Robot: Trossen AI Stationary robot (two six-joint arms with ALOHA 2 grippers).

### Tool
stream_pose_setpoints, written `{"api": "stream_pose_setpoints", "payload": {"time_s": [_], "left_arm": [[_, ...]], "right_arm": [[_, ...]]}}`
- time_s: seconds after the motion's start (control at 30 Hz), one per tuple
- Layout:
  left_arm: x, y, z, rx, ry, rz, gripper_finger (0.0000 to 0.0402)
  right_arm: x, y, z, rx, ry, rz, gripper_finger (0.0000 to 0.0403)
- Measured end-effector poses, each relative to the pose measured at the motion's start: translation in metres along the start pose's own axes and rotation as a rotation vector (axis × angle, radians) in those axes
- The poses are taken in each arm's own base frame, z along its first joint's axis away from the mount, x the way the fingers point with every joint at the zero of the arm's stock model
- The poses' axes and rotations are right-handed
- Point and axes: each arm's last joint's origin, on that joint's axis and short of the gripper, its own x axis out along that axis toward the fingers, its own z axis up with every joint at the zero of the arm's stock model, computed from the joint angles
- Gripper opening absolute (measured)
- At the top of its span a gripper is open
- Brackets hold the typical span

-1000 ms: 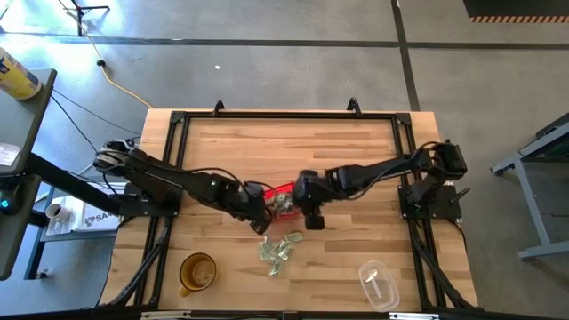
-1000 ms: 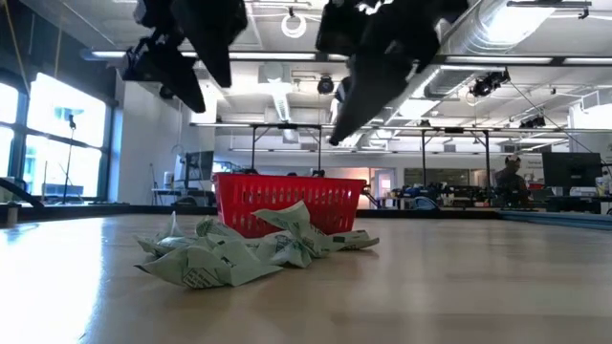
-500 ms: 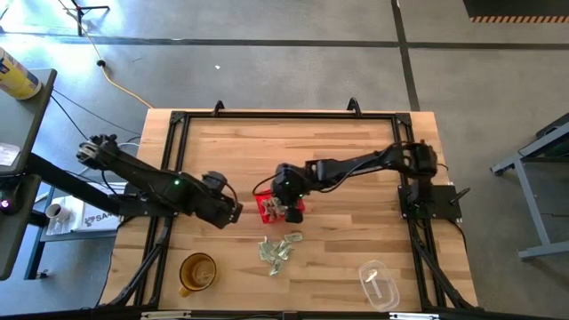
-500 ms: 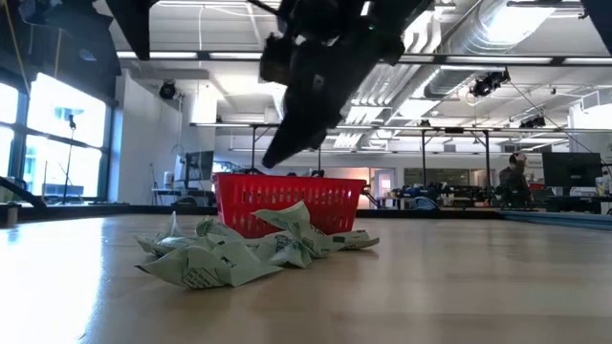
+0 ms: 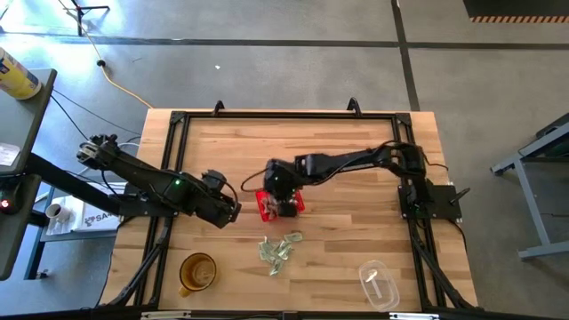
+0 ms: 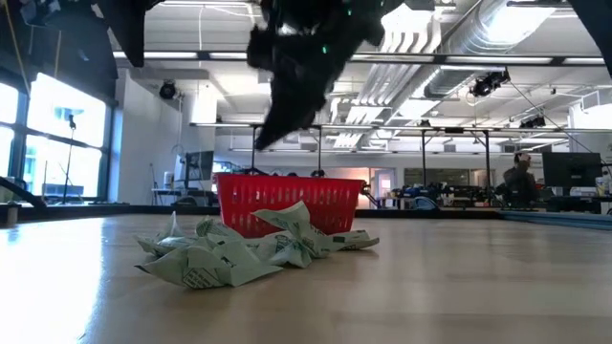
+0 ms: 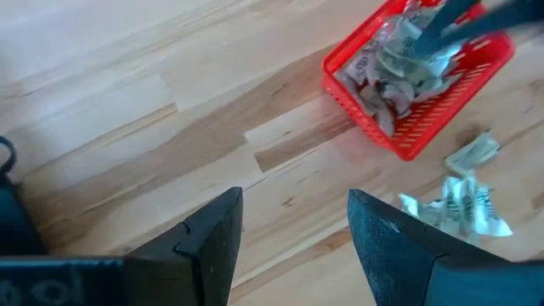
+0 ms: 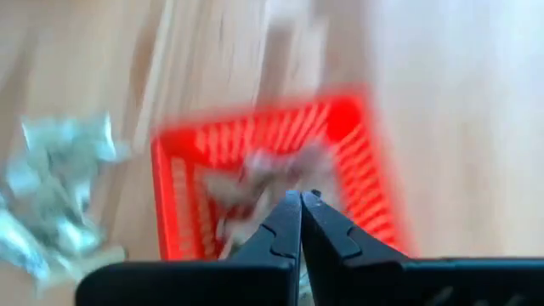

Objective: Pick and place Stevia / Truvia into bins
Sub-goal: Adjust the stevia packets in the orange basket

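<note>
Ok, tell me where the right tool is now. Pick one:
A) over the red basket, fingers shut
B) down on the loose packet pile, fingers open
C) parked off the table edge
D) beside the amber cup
A: the right tool hangs over the red basket with its fingers pressed together, while the loose packets lie on the table apart from it.

floor: we see grey concrete [image 5: 267, 80] with a yellow cable [image 5: 120, 84] | table: pale wood planks [image 5: 356, 267] | left: tall bright windows [image 6: 57, 143] | overhead: strip lights and silver ducts [image 6: 497, 29] | far right: a person [image 6: 521, 177] at monitors
</note>
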Motion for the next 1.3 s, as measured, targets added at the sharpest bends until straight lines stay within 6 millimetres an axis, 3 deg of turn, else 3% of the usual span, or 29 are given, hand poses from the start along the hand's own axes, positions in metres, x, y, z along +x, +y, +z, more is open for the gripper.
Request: {"api": "stream_pose_setpoints", "payload": {"time_s": [0.13, 0.43, 0.53, 0.73, 0.83, 1.13, 1.3], "left_arm": [[0.0, 0.0, 0.0, 0.016, 0.0, -0.001, 0.0248], [0.0, 0.001, 0.001, 0.048, -0.014, 0.014, 0.0248], [0.0, 0.003, 0.001, 0.053, -0.016, 0.027, 0.0248], [0.0, 0.002, 0.001, 0.05, -0.018, 0.021, 0.0248], [0.0, 0.002, 0.001, 0.05, -0.018, 0.02, 0.0248], [0.0, 0.001, 0.001, 0.07, -0.02, 0.013, 0.0248], [0.0, -0.001, 0.001, 0.085, -0.022, -0.007, 0.0248]], "right_arm": [[-0.01, -0.007, -0.001, 0.021, 0.054, -0.033, 0.0001], [0.033, 0.002, -0.047, 0.052, 0.251, 0.071, 0.0001], [0.028, 0.003, -0.041, 0.059, 0.22, 0.049, 0.0001], [-0.002, -0.003, -0.017, 0.057, 0.121, -0.028, 0.0004], [-0.007, -0.006, -0.015, 0.066, 0.109, -0.021, 0.0003], [0.03, -0.003, -0.025, 0.054, 0.145, 0.029, 0.0006], [0.032, 0.0, -0.022, 0.065, 0.116, 0.016, 0.0003]]}}
